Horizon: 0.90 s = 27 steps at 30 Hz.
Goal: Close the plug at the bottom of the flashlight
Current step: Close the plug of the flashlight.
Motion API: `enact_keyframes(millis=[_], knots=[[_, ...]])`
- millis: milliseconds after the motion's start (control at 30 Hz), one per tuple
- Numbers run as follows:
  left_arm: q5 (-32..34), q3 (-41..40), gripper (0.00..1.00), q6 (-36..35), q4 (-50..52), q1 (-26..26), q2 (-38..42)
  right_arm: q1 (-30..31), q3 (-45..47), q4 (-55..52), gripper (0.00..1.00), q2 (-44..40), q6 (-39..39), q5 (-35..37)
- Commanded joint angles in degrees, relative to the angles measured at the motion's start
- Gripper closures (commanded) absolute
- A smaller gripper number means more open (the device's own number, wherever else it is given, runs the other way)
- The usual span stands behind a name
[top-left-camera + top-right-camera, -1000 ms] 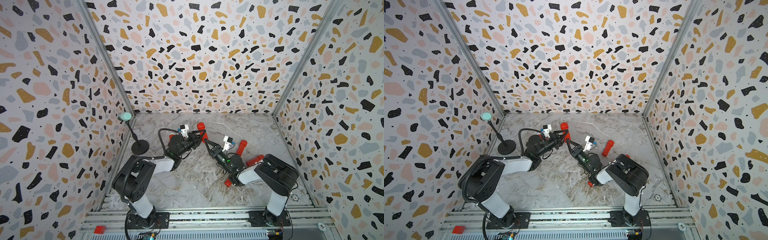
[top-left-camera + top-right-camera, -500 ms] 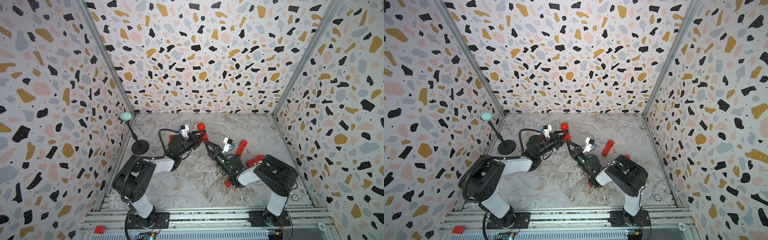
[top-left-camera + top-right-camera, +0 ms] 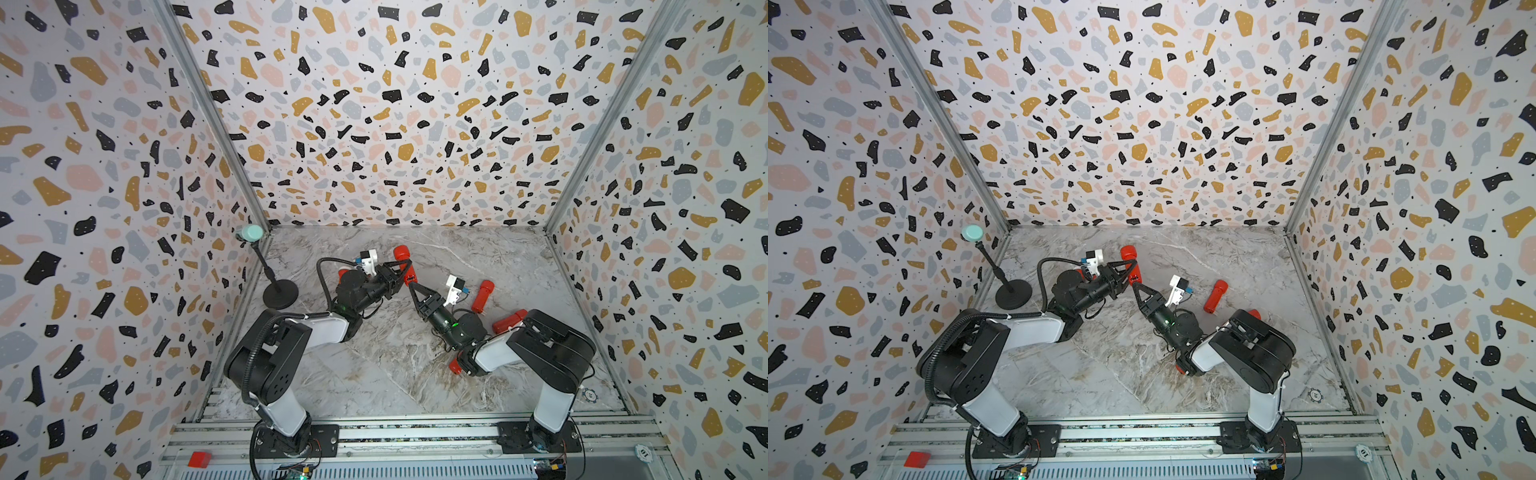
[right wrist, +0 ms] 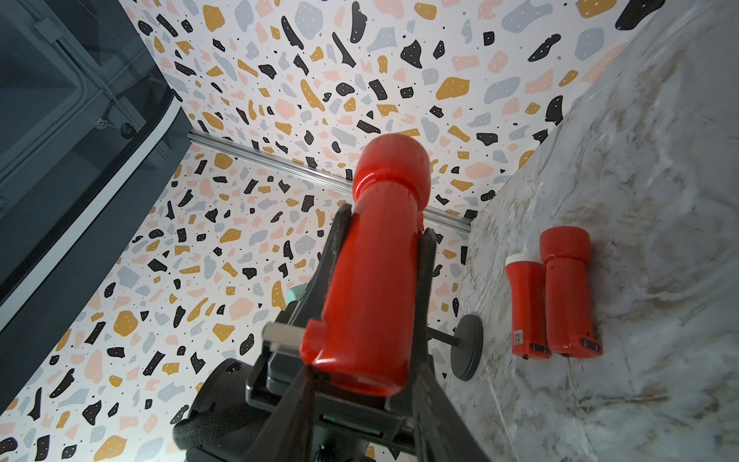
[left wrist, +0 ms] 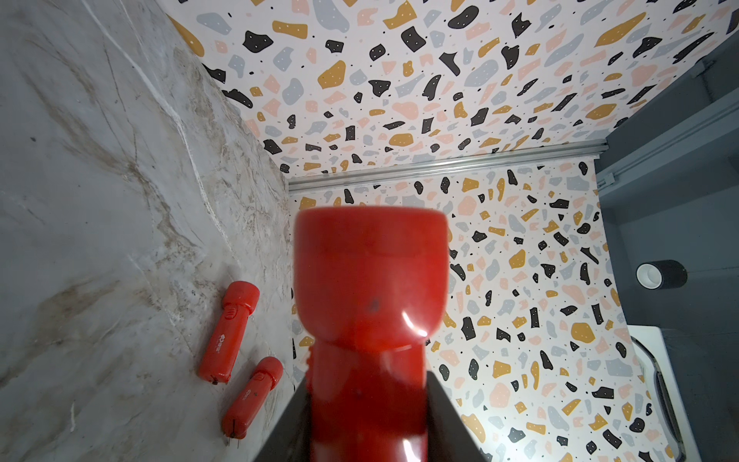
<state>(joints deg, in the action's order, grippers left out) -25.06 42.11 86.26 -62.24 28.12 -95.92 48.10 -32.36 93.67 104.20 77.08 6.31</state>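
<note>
I am holding the flashlight [image 3: 401,252] pinched in the left gripper [image 3: 400,269], raised off the table [image 3: 374,374]. The right gripper [image 3: 411,286] is flanking its base; whether it is gripping, I cannot tell. The plug [image 4: 280,338] is seemingly still sticking out, so closing is remaining

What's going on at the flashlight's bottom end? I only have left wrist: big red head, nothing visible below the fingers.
Observer: The right gripper is at the base of the held red flashlight, with a finger on either side. I can't tell if they touch it.
Operator: Plug state?
Observer: Not folded in. In the right wrist view a metal prong sticks out sideways near the base.
Operator: Any spares besides the two I see on the table?
Observer: Two more lie side by side next to the black stand: a white-tipped flashlight and an all-red flashlight.
</note>
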Motion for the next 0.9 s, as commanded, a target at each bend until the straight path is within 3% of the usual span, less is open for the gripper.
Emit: enact_keyframes(millis=[0,567,867], knots=[[-1.4,-0.4,1.00,0.3,-5.8,-0.2,0.2,-0.6,-0.1,12.8,0.59,0.0,-0.2,1.3],[-1.8,-0.3,1.00,0.9,-7.0,-0.1,-0.1,-1.8,-1.1,12.4,0.57,1.5,2.1,0.0],[-1.8,-0.4,1.00,1.2,-7.3,0.0,-0.1,-1.4,-2.3,12.1,0.62,1.6,1.2,-0.4]])
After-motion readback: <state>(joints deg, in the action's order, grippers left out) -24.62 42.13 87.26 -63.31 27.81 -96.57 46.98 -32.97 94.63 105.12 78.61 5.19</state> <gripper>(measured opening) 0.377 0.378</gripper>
